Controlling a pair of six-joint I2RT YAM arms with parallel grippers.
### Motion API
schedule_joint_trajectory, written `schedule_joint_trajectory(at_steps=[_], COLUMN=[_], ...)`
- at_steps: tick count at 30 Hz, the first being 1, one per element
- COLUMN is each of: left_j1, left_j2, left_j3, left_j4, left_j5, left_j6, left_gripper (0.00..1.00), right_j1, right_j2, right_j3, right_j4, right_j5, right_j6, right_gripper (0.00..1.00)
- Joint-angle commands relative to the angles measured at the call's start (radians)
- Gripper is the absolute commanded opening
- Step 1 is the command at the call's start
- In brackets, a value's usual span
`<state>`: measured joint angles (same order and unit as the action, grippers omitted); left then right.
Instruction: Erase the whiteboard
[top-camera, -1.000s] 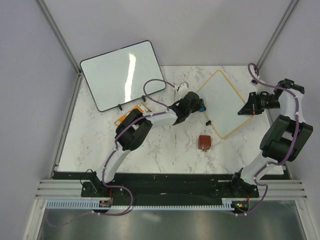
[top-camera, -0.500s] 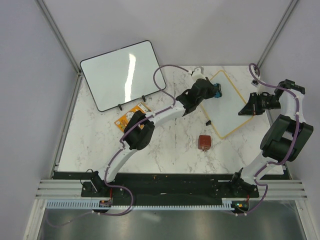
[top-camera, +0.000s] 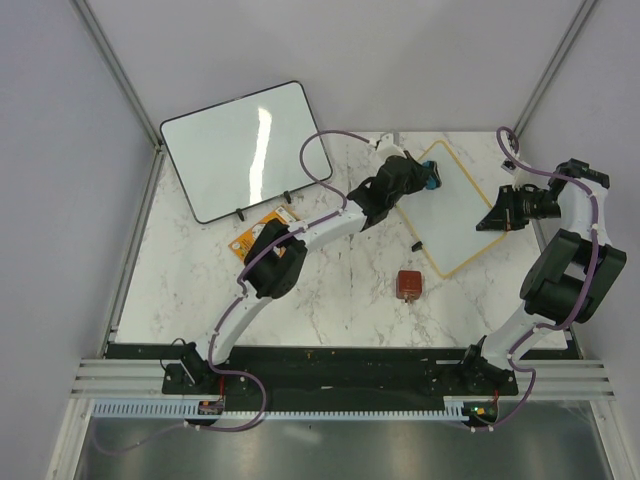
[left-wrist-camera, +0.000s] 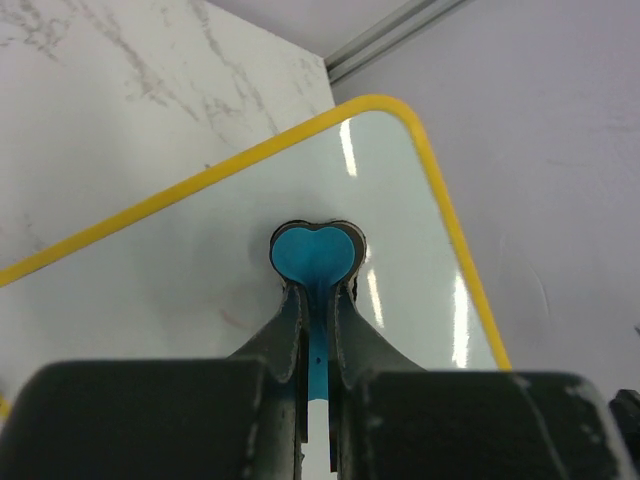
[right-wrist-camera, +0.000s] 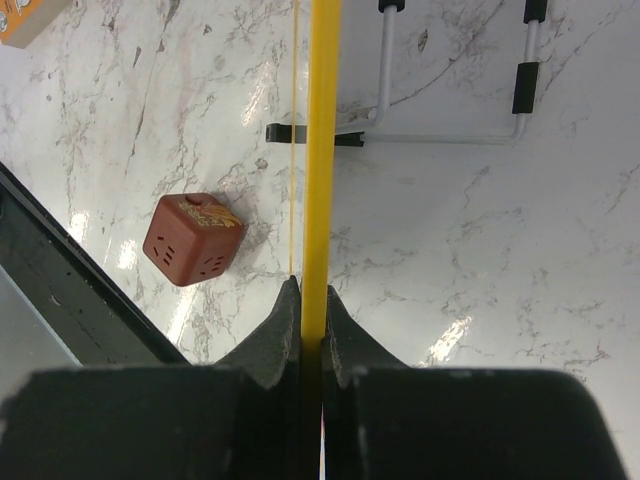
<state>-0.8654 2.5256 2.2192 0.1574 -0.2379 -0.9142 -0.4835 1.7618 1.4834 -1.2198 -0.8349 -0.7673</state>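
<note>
The whiteboard (top-camera: 455, 215) with a thin yellow frame lies tilted at the right of the table. My left gripper (top-camera: 428, 183) is shut on a blue heart-shaped eraser (left-wrist-camera: 318, 254) and presses it on the board's white face (left-wrist-camera: 180, 290) near its far corner. A faint red mark (left-wrist-camera: 236, 318) shows left of the eraser. My right gripper (top-camera: 497, 216) is shut on the board's right edge. In the right wrist view the yellow frame (right-wrist-camera: 322, 150) runs edge-on between my closed fingers (right-wrist-camera: 285, 320).
A larger black-framed blank whiteboard (top-camera: 245, 150) stands at the back left. An orange packet (top-camera: 262, 231) lies in front of it. A red-brown cube (top-camera: 408, 284) sits near the small board's near corner, beside a black clip foot (top-camera: 415, 244). A wire stand (right-wrist-camera: 455, 100) shows behind the board.
My left gripper has moved the blue eraser from the whiteboard's left edge up and right onto the whiteboard's far corner. The right arm and the board have not moved.
</note>
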Motion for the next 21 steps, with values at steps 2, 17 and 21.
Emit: schedule_joint_trajectory(at_steps=[2, 17, 21], left_j1=[0.020, 0.002, -0.075], left_j2=[-0.028, -0.048, -0.077], left_j3=[-0.194, -0.250, -0.311], left_j4=[-0.081, -0.065, -0.033], left_j5=[-0.089, -0.058, -0.055], left_j6=[-0.067, -0.081, -0.052], left_gripper=[0.02, 0.02, 0.02], right_j1=[0.056, 0.056, 0.056], right_j2=[0.025, 0.027, 0.031], right_j3=[-0.051, -0.032, -0.026], right_j4=[-0.089, -0.092, -0.090], right_j5=[0.135, 0.134, 0.115], right_j6=[-0.170, -0.165, -0.158], right_gripper=[0.00, 0.00, 0.00])
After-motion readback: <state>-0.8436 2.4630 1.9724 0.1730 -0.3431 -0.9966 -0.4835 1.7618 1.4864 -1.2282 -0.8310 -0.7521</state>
